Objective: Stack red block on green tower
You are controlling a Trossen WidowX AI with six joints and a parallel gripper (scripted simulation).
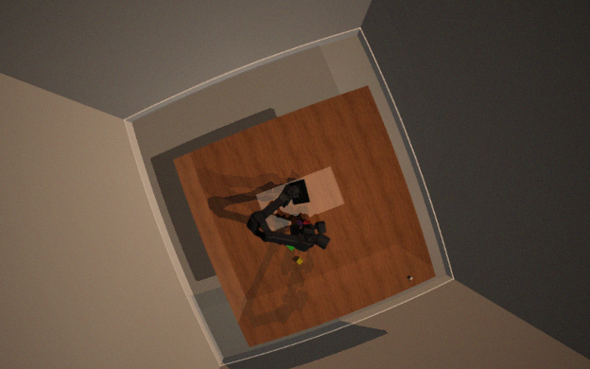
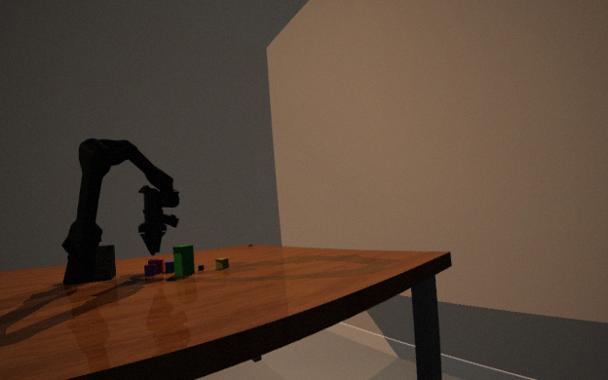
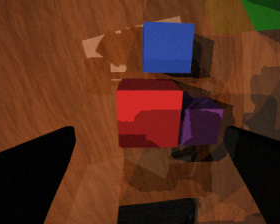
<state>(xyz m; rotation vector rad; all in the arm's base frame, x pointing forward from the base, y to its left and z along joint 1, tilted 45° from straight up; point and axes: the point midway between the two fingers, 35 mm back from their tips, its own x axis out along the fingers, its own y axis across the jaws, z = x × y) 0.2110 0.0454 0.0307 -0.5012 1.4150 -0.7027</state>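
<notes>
The red block [image 3: 151, 112] [image 2: 157, 264] lies on the wooden table [image 2: 308, 292] [image 1: 370, 189], with a blue block [image 3: 168, 47] [image 2: 170, 266] and a purple block [image 3: 203, 125] [image 2: 150, 269] close beside it. The green tower [image 2: 183, 260] [image 1: 290, 247] stands upright just to the right of them in the exterior view. My gripper [image 2: 153, 250] [image 3: 151, 133] is open and empty. It points down a little above the red block, and in the wrist view its fingers stand wide to either side of the block without touching it.
A yellow block [image 2: 221, 263] [image 1: 299, 260] and a tiny dark blue block [image 2: 201, 267] lie beyond the tower. A small pale object [image 1: 409, 277] [image 2: 250, 245] lies near the table's far corner. The arm's base [image 2: 98, 263] stands left of the blocks.
</notes>
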